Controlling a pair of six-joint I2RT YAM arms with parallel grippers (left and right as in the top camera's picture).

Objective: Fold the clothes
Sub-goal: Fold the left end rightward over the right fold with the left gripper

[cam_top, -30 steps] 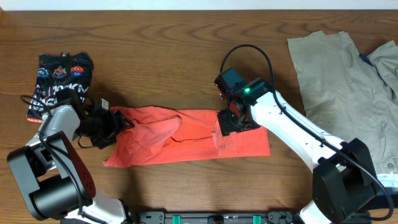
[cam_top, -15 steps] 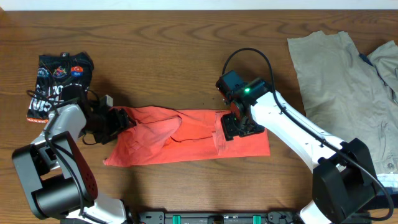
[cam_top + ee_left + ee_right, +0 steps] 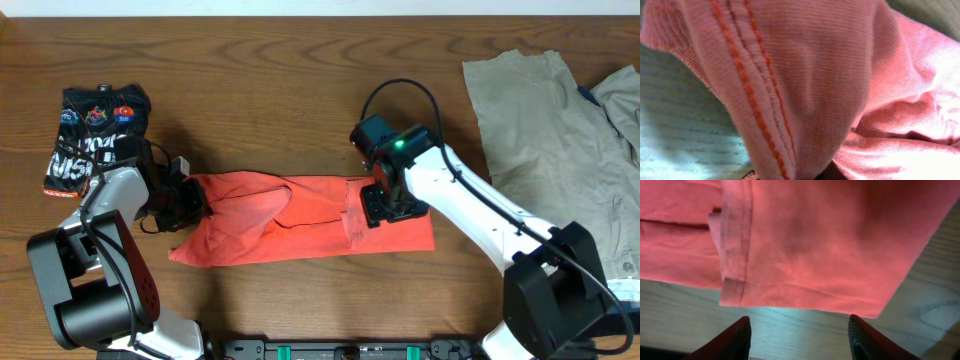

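The coral-red T-shirt [image 3: 300, 215] lies as a folded strip on the table [image 3: 300, 80]. At its left end, the left gripper [image 3: 192, 205], pressed together, pinches the hem. Near its right end, the right gripper [image 3: 388, 205] stands spread over its edge.

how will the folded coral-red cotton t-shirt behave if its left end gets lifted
Probably floppy: the coral-red cotton T-shirt lies creased and bunched, so a lifted end would likely sag. Likely light: the stitched hem shows thin knit. Its folded layers may slip apart.
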